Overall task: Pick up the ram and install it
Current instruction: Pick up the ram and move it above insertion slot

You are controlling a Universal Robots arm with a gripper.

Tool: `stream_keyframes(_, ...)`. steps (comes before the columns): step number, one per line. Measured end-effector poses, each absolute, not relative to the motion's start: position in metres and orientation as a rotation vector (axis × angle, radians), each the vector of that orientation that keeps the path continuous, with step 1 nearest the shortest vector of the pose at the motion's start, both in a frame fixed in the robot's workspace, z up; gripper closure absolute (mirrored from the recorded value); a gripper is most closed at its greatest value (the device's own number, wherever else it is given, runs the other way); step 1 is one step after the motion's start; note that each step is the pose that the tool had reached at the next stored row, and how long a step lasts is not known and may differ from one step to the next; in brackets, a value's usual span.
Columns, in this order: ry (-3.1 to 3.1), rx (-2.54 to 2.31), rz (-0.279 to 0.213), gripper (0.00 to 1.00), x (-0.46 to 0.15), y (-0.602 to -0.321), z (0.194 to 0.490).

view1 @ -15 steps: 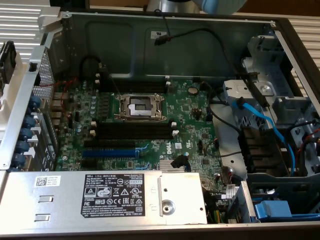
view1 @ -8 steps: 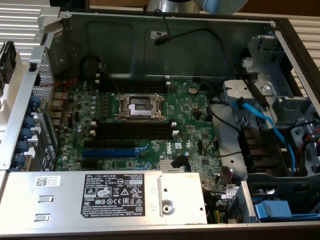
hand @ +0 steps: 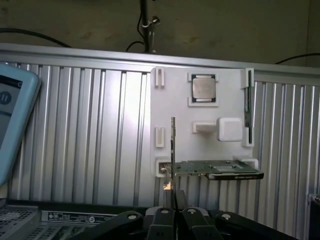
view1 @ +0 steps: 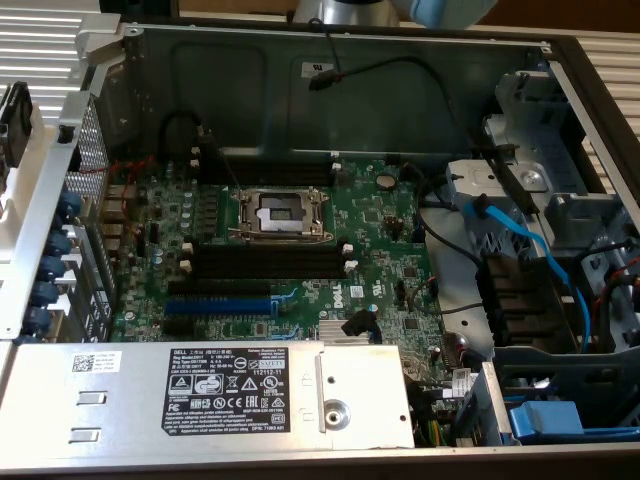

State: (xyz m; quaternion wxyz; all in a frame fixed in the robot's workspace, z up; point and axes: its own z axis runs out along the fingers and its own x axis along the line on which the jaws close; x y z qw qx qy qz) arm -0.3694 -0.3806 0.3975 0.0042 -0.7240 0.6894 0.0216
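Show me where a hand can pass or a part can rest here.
Free: the power supply's flat top beside its label; the bare ribbed surface next to the white holder plate. Crowded: the motherboard around the socket, and the cabled drive bay at the exterior view's right.
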Motion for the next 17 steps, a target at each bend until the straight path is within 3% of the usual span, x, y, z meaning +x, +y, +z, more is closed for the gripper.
stream_keyframes(9,2.16,-2.268,0.068,0.88,-0.338,-0.38,0.434)
stream_keyframes(17,2.16,-2.268,0.068,0.88,-0.302,-0.38,0.441)
